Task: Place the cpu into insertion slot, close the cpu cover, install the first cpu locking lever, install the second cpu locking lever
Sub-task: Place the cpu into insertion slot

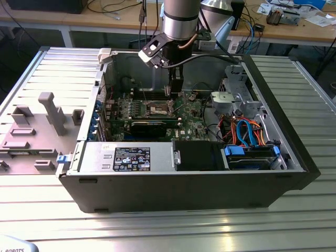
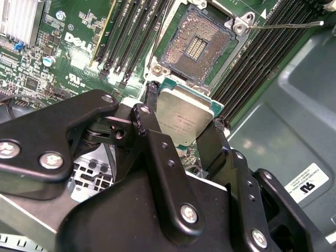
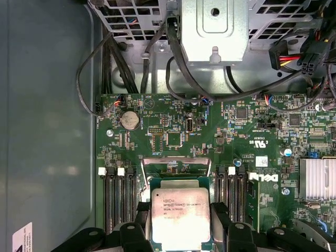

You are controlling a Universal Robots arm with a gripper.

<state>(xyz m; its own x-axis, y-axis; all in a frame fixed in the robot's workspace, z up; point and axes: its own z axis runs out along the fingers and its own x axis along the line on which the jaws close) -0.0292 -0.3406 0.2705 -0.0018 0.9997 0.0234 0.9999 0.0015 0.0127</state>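
The gripper (image 2: 184,113) is closed on the chip (image 2: 185,119). Its two black fingers (image 2: 212,142) press on two sides of the chip, one on each side. The chip lies flat between them with its shiny grey top facing up. It hangs in the air over the green board (image 3: 173,131). The slot (image 2: 201,46) is close by. It is open and bare, with tiny gold dots inside. The chip is not in it yet. A thin metal rod (image 2: 286,24) sticks out next to the slot. In the exterior view the arm (image 1: 181,21) reaches down into the open computer box (image 1: 184,191). The box sits on a ribbed metal table (image 1: 157,231).
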